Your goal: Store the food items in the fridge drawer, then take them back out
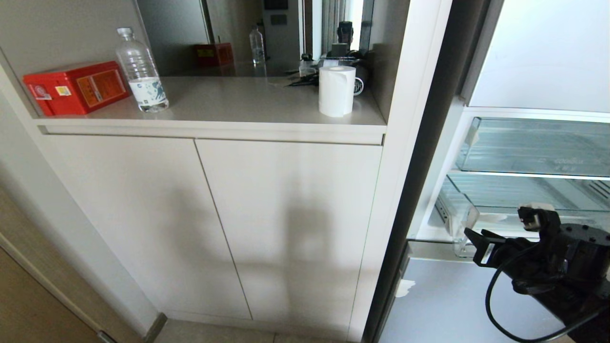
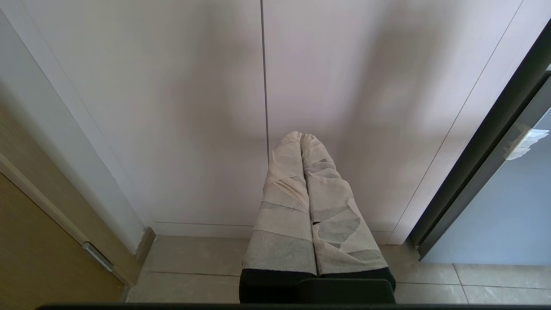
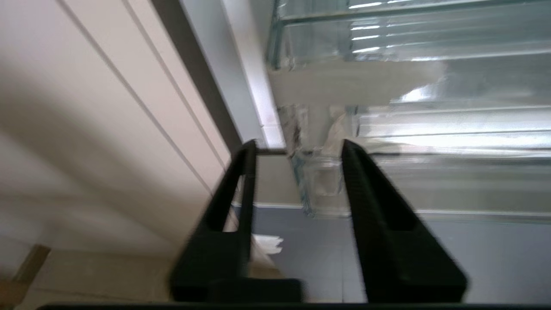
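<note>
On the counter (image 1: pixel 248 102), the head view alone shows a red box (image 1: pixel 76 88), a water bottle (image 1: pixel 141 71) and a paper roll (image 1: pixel 336 90). The left gripper (image 2: pixel 301 137), seen only by its wrist camera, hangs with taped fingers pressed together before the cabinet doors (image 2: pixel 181 107). Rightward, the right gripper (image 3: pixel 297 148) stands moderately parted, empty, near the clear fridge drawer (image 1: pixel 519 200)'s front corner. No food items show.

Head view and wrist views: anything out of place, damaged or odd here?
Nothing is spilled or broken. Two small oddities: the left gripper's fingers are wrapped in pale tape, peeling in patches, and a torn scrap of white tape clings to the pale-blue fridge panel. No food items are visible in the fridge drawer.
</note>
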Available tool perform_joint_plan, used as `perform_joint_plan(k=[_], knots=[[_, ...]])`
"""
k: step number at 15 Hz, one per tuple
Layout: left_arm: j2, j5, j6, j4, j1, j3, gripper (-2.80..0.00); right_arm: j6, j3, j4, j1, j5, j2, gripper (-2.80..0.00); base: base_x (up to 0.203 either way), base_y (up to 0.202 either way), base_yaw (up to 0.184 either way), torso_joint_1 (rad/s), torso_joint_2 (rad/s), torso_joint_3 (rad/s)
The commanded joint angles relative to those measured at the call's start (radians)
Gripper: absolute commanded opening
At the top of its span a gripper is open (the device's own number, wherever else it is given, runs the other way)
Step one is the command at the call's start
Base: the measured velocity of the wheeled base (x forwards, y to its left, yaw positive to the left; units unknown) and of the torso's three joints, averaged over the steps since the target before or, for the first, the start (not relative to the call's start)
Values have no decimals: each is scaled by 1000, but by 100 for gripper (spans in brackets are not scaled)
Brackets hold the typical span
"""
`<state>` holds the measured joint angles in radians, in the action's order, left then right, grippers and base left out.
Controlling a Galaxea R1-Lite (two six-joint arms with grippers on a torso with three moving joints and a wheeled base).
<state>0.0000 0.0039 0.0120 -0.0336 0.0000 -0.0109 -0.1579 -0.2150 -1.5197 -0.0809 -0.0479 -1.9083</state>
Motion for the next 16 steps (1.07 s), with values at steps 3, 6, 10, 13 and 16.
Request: perform_joint_plan(k=[3, 6, 10, 13, 16], knots=[[2, 1, 0, 0, 0, 0, -280, 0, 107, -10, 1, -6, 151, 0, 0, 0, 0, 0, 0, 0], [2, 1, 0, 0, 0, 0, -280, 27, 107, 19, 12, -71, 303, 0, 0, 0, 0, 0, 0, 0], [2, 1, 0, 0, 0, 0, -280, 63, -136, 407, 127, -88, 430, 0, 0, 0, 0, 0, 0, 0], [2, 1, 0, 0, 0, 0, -280, 70, -395, 764, 209, -67, 428, 0, 0, 0, 0, 0, 0, 0], [2, 1, 0, 0, 0, 0, -280, 78, -608, 944, 259, -45, 299, 0, 0, 0, 0, 0, 0, 0]])
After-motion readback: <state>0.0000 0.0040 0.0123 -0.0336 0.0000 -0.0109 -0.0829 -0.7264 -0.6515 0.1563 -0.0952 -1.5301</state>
